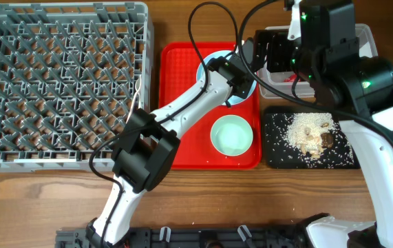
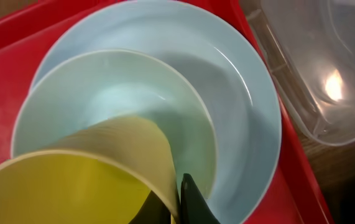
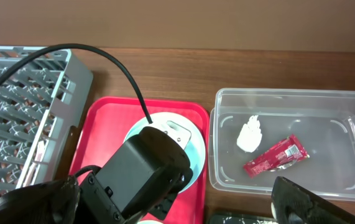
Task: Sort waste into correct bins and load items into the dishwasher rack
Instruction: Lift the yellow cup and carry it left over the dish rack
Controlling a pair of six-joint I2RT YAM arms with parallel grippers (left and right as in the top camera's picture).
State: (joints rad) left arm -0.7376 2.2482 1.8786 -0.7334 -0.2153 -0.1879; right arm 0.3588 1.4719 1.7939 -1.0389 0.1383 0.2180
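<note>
My left gripper is shut on the rim of the small yellow cup and holds it tilted over the light blue plate on the red tray. In the overhead view the left gripper hides the cup. The mint-green bowl stands on the tray in front of the plate. My right gripper is open and empty above the clear tub, which holds the red wrapper and the white napkin. Rice scraps lie on the black tray.
The grey dishwasher rack fills the left side, with a thin white piece of cutlery at its right edge. The red serving tray sits between the rack and the bins. The two arms come close together over the tray's far right corner.
</note>
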